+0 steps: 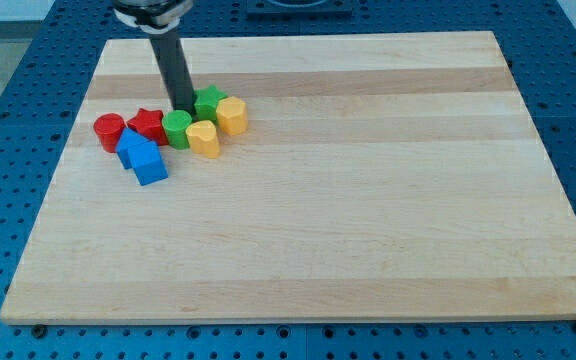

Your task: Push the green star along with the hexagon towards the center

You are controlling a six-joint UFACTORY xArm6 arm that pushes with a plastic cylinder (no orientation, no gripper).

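My tip (184,108) touches the green star (209,101), partly hiding it; no end effector shows.

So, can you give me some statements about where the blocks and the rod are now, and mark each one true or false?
1. My tip is beside the green star, on its left in the view. True.
2. The green star sits at the centre of the board. False: it is in the cluster near the view's top left.
3. The yellow hexagon is just right of the green star. True.
4. The red cylinder is at the right end of the cluster. False: it is at the left end.
5. The two blue blocks lie at the cluster's lower edge. True.
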